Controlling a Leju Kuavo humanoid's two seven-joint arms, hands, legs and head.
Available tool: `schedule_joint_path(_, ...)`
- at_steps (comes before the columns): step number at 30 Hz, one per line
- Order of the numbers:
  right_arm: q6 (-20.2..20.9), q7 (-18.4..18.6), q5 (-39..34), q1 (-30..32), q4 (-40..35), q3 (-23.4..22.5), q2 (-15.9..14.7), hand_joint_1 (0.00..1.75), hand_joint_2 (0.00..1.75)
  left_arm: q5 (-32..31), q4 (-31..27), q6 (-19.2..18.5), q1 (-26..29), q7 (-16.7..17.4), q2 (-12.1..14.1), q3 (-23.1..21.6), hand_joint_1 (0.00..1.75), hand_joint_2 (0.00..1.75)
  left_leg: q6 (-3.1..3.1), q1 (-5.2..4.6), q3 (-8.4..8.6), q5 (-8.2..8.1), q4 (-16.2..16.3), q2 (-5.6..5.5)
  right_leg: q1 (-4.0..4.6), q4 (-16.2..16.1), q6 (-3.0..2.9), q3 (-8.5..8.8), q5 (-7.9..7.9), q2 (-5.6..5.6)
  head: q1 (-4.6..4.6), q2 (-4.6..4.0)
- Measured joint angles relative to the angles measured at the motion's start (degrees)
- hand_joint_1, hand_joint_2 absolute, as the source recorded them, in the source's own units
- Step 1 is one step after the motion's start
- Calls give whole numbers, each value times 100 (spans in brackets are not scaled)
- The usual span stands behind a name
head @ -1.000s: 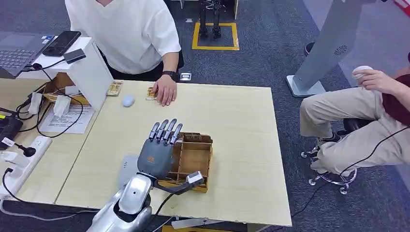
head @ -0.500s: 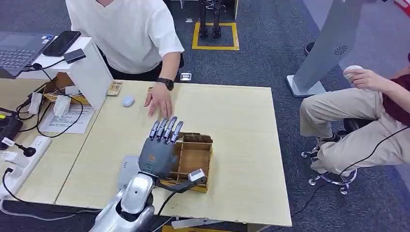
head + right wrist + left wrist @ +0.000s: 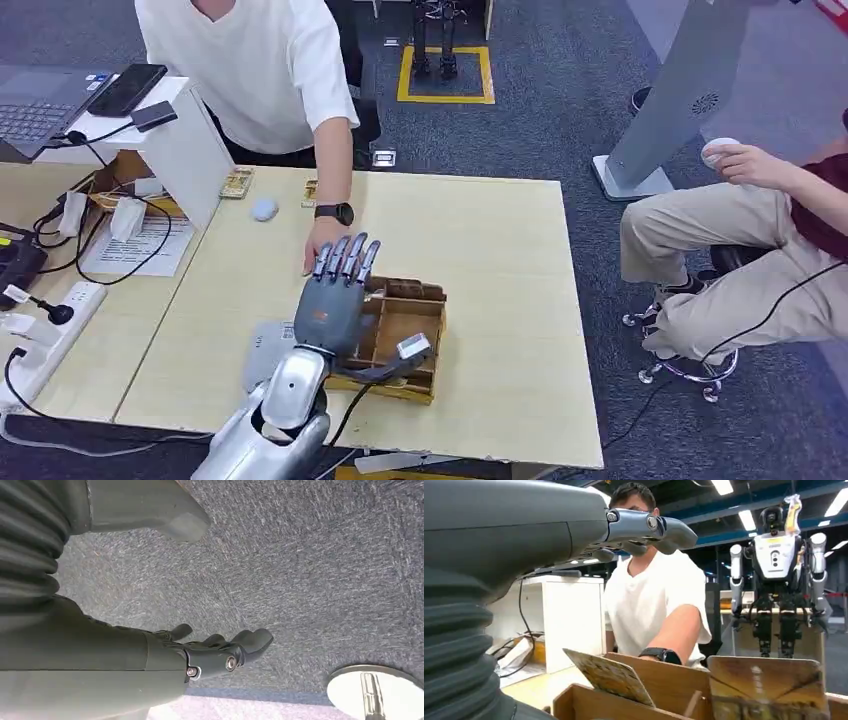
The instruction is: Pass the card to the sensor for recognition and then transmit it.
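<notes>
My left hand (image 3: 335, 293) hovers flat over the left side of a wooden compartment box (image 3: 418, 291) on the table, fingers stretched out and apart, holding nothing. In the left wrist view the hand (image 3: 574, 525) sits above the box wall (image 3: 664, 680), where two patterned cards stand: one tilted (image 3: 611, 675) and one upright (image 3: 769, 690). A flat pale grey sensor pad (image 3: 258, 345) lies just left of the box, partly under my arm. My right hand (image 3: 210, 655) hangs over grey carpet, fingers loosely extended and empty.
A person in a white shirt reaches across the table; their hand (image 3: 318, 255) lies just beyond my left fingertips. A small white round object (image 3: 264, 209) and small card stacks (image 3: 237, 182) lie at the far edge. A seated person (image 3: 740, 230) is at the right, cables and a power strip (image 3: 50, 335) at the left.
The person's hand left the far edge of the table and came toward me, stopping just beyond my left fingertips. My left hand edged slightly forward over the box.
</notes>
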Motion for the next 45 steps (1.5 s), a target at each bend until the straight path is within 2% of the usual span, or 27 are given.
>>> schedule_joint_path(16, 0, 52, -28, -26, 0, 122, 0, 0, 175, -9, 291, 55, -93, 168, -44, 24, 0, 175, 0, 0, 0, 0, 0, 0, 0, 0, 0, 0, 0, 0, 0, 0)
schedule_joint_path(21, 0, 55, -28, -36, 0, 166, 0, 0, 175, -9, 321, 315, -94, 168, -44, 24, 0, 175, 0, 0, 0, 0, 0, 0, 0, 0, 0, 0, 0, 0, 0, 2)
schedule_joint_path(22, 0, 55, -26, -39, 0, 168, 0, 0, 175, -11, 321, 363, -94, 179, -44, 24, 7, 175, 0, 0, 0, 0, 0, 0, 0, 0, 0, 0, 0, 0, 0, 0)
schedule_joint_path(23, 0, 55, -26, -45, -2, 168, 0, 0, 175, -9, 321, 406, -94, 186, -44, 24, 30, 175, 0, 0, 0, 0, 0, 0, 0, 0, 0, 0, 0, 0, 0, 2)
schedule_joint_path(24, 0, 55, -26, -49, -2, 170, 0, 0, 175, -9, 321, 433, -94, 190, -44, 24, 73, 175, 0, 0, 0, 0, 0, 0, 0, 0, 0, 0, 0, 0, 0, 0)
schedule_joint_path(25, 0, 55, -28, -51, 0, 170, 0, 0, 175, -9, 321, 463, -94, 192, -44, 24, 154, 175, 0, 0, 0, 0, 0, 0, 0, 0, 0, 0, 0, 0, 0, 2)
schedule_joint_path(26, 0, 55, -35, -53, 0, 170, 0, 0, 175, -11, 321, 499, -94, 192, -44, 24, 175, 175, 0, 0, 0, 0, 0, 0, 0, 0, 0, 0, 0, 0, 0, 0)
schedule_joint_path(33, 0, 57, -42, -57, 0, 236, 0, 0, 175, -7, 321, 859, -93, 79, -44, 24, 175, 175, 0, 0, 0, 0, 0, 0, 0, 0, 0, 1, 0, 0, 0, 2)
schedule_joint_path(43, 0, 57, -63, -67, -2, 286, 0, 0, 175, -4, 363, 732, -88, -118, -46, 24, 175, 175, 0, 0, 0, 0, 0, 0, 0, 0, 0, 0, 0, 0, 0, 0)
schedule_joint_path(44, 0, 52, -70, -67, -2, 286, 2, 0, 175, -4, 378, 704, -88, -166, -46, 24, 148, 175, 0, 0, 0, 0, 0, 0, 0, 0, 0, 1, 0, 0, 0, 2)
schedule_joint_path(45, 0, 50, -70, -67, -2, 286, 4, 0, 175, 0, 391, 667, -87, -184, -46, 24, 28, 175, 0, 0, 0, 0, 0, 0, 0, 0, 0, 1, 0, 0, 0, 0)
